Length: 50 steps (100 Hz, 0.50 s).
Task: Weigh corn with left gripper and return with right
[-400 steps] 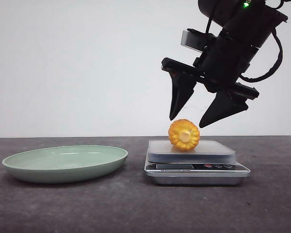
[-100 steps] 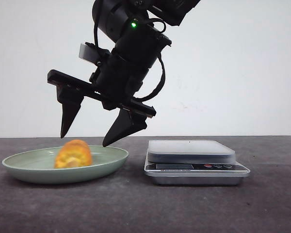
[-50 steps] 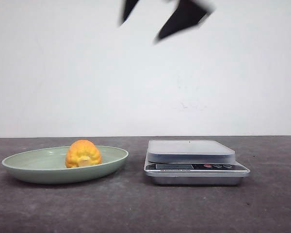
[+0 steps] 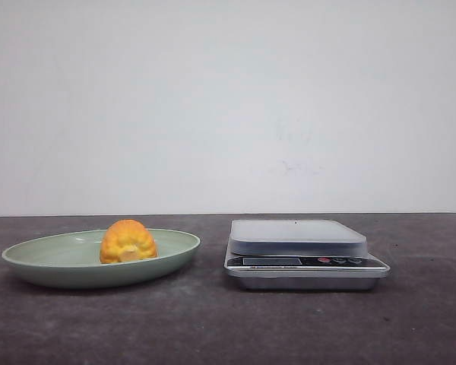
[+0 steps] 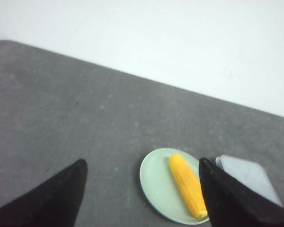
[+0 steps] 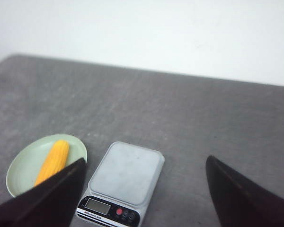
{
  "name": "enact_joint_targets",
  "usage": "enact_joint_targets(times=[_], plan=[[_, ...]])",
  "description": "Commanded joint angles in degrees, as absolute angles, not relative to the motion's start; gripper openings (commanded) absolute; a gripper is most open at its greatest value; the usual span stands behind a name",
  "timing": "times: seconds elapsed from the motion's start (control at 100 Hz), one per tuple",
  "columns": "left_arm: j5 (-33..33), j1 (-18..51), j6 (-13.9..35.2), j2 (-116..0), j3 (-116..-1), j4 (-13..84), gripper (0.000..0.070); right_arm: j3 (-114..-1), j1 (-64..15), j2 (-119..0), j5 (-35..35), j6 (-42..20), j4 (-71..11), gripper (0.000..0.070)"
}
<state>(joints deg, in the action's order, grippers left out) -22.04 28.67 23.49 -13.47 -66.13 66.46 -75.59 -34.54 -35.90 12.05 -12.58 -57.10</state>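
The corn (image 4: pixel 128 242), an orange-yellow cob, lies in the pale green plate (image 4: pixel 30 262) on the left of the table, end-on to the front camera. The wrist views show its length: corn (image 5: pixel 187 184), corn (image 6: pixel 53 161). The silver scale (image 4: pixel 298 236) to the plate's right has nothing on its pan. Neither gripper shows in the front view. My left gripper (image 5: pixel 142 161) is open and empty, high over the table beside the plate (image 5: pixel 156 182). My right gripper (image 6: pixel 145 160) is open and empty, high above the scale (image 6: pixel 125 172).
The dark grey table (image 4: pixel 213 327) runs back to a white wall (image 4: pixel 228 106). The scale's display and buttons (image 6: pixel 109 209) face the front edge. The plate (image 6: pixel 23 165) and scale stand close together, a small gap between them.
The corn went from the scale into the plate, where the right gripper released it. That gripper then rose out of the front view, and the corn has settled.
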Motion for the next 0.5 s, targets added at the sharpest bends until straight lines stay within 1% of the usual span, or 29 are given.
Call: enact_joint_targets(times=[0.0,0.07,0.21,0.24,0.26,0.32,0.36,0.4,0.44,0.45,0.49], plan=[[-21.8,28.9,22.8,-13.5,-65.7,65.2,0.0431,-76.1,-35.0,-32.6,12.3,-14.5,-59.7,0.0510],[-21.2,28.9,23.5,-13.5,-63.7,64.0,0.0429,-74.6,-35.0,-28.6,12.1,-15.9,-62.5,0.0510],[-17.6,28.9,23.7,-13.5,-58.9,59.9,0.0426,-69.0,-35.0,-23.1,12.1,-17.4,-63.4,0.0506],[-16.8,28.9,23.8,-13.5,-58.0,59.0,0.0415,-67.4,-35.0,-22.1,12.1,-17.8,-63.2,0.0489],[-16.3,28.9,23.9,-13.5,-57.5,58.5,0.0396,-66.3,-35.0,-21.5,12.1,-18.0,-63.0,0.0472],[-15.3,28.9,23.9,-13.5,-56.0,57.3,0.0300,-63.2,-35.0,-19.6,12.1,-18.1,-62.3,0.0405],[-14.9,28.9,23.9,-13.5,-55.3,56.8,0.0221,-61.1,-35.0,-18.5,12.1,-18.1,-61.6,0.0331],[-14.9,28.9,23.8,-13.5,-54.8,56.6,0.0131,-58.9,-35.0,-17.5,12.1,-18.1,-60.8,0.0182],[-14.9,28.9,23.7,-13.5,-54.6,56.4,0.0020,-56.9,-35.0,-16.6,12.1,-18.0,-59.6,0.0009],[-14.9,28.9,23.6,-13.5,-54.5,56.4,0.0000,-56.5,-35.0,-16.4,12.1,-18.0,-59.4,0.0000],[-14.9,28.9,23.4,-13.5,-54.5,55.7,0.0001,-54.9,-35.0,-15.8,12.3,-18.0,-58.4,0.0009]])
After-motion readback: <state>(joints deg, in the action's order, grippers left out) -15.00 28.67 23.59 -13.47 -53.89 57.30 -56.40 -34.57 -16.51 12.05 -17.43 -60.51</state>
